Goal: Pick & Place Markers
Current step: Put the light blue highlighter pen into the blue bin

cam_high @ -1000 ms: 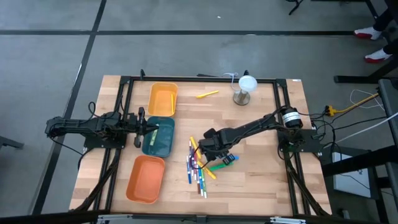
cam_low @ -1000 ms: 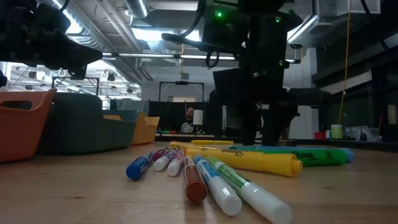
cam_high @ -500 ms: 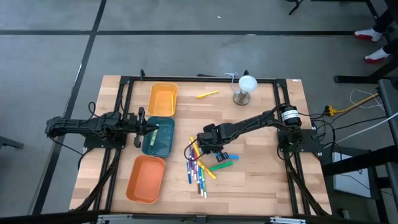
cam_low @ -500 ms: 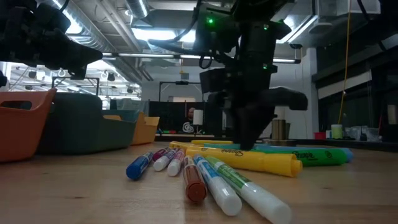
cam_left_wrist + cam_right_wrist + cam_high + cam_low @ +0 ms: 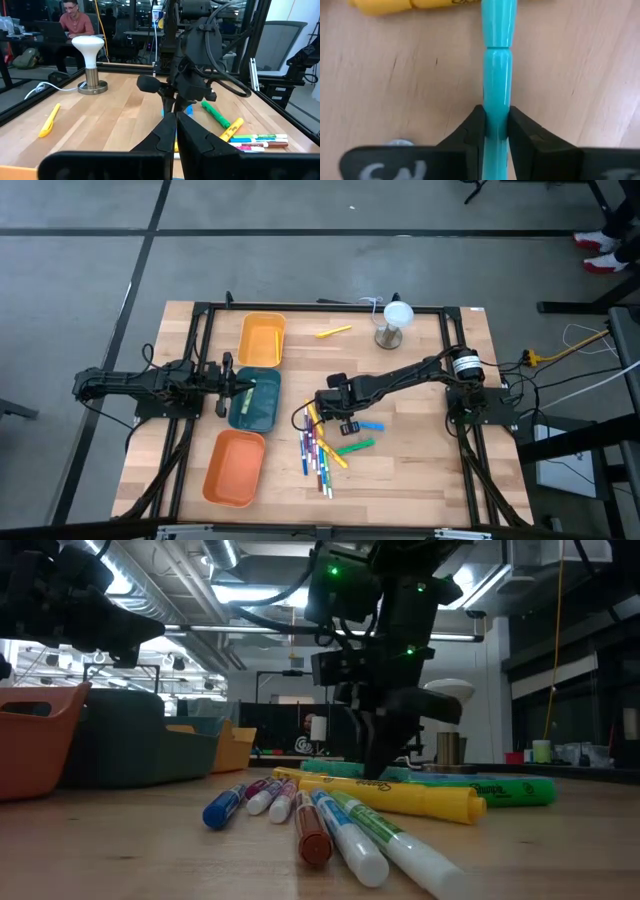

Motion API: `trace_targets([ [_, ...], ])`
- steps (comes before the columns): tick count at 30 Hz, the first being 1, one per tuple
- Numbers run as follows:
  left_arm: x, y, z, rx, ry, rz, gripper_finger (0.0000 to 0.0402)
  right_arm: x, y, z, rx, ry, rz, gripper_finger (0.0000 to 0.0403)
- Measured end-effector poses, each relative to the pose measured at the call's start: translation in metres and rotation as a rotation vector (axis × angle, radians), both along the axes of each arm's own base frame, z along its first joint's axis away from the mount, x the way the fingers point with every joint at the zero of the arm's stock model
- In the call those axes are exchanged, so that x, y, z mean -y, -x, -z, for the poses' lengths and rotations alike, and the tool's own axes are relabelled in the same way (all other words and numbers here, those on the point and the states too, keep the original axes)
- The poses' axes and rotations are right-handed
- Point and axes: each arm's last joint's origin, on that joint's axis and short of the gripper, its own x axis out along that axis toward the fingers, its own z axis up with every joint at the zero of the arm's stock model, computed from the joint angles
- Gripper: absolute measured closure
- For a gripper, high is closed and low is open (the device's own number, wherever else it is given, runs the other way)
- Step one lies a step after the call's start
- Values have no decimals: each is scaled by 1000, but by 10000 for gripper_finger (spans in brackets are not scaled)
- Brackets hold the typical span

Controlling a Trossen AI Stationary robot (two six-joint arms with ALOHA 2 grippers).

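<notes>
The right gripper (image 5: 326, 412) reaches low over the wooden table (image 5: 420, 470), clamping a smooth teal marker (image 5: 497, 70) beside the marker pile (image 5: 318, 448). The left gripper (image 5: 238, 387), pinched shut and empty, hangs over the dark green tray (image 5: 262, 412).

A robotics lab or workshop. The wooden table (image 5: 420, 470) stands on grey concrete floor with cables (image 5: 585, 340) trailing off its right edge. Behind it are exposed ceiling ducts (image 5: 170, 600), equipment racks, and a person (image 5: 75, 22) at a laptop.
</notes>
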Motion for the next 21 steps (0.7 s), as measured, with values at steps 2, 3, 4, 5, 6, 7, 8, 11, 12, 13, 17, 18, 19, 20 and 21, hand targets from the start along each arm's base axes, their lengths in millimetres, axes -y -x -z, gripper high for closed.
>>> trace_targets([
  [2,0,0,0,0,0,0,390,3,-3,-2,28,-3,8,343],
  [3,0,0,0,0,0,0,391,4,-4,-4,36,-4,14,343],
  [4,0,0,0,0,0,0,392,6,-6,-7,46,-5,22,343],
  [5,0,0,0,0,0,0,393,8,-9,-11,61,-8,32,343],
  [6,0,0,0,0,0,0,393,9,-11,-15,79,-12,41,343],
  [7,0,0,0,0,0,0,393,11,-14,-19,95,-13,48,343],
  [8,0,0,0,0,0,0,393,12,-16,-23,108,-15,51,343],
  [11,0,0,0,0,0,0,390,16,-23,-37,153,-16,57,343],
  [12,0,0,0,0,0,0,389,17,-26,-42,170,-15,54,343],
  [13,0,0,0,0,0,0,389,18,-28,-47,185,-12,49,343],
  [17,0,0,0,0,0,0,391,19,-37,-68,252,9,46,343],
  [18,0,0,0,0,0,0,392,19,-39,-74,273,13,38,343],
  [19,0,0,0,0,0,0,393,19,-41,-80,293,15,30,343],
  [20,0,0,0,0,0,0,393,19,-44,-85,316,18,24,343],
  [21,0,0,0,0,0,0,393,18,-46,-90,342,20,16,342],
])
